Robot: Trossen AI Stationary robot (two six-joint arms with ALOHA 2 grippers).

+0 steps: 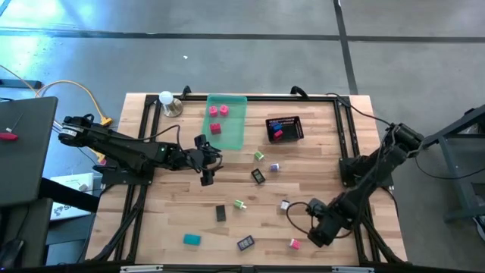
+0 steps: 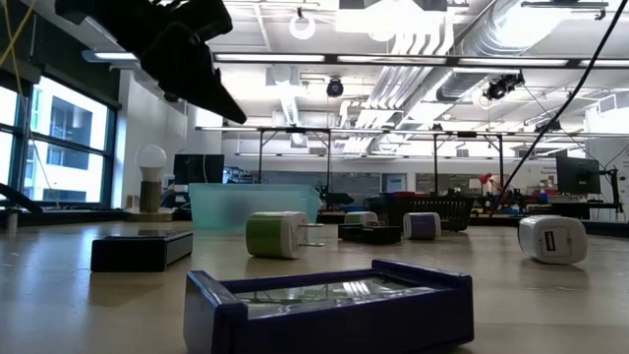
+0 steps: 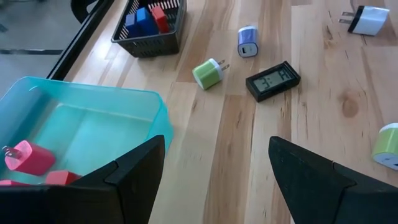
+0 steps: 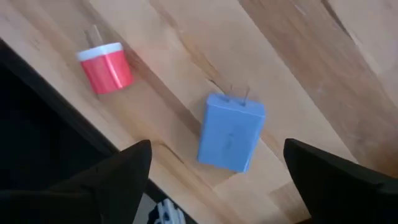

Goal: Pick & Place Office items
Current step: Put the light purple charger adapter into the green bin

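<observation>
Below, between right gripper [image 4: 214,186] fingers spread apart — blue charger [image 4: 231,132], untouched.

Two dark jointed arms, black cables, wedge-shaped black fingers [image 3: 134,180].

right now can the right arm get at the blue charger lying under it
Probably yes. The right end effector hangs open just above the blue charger, which lies flat on bare wood. Only the red plug is near, and it lies apart.
</observation>
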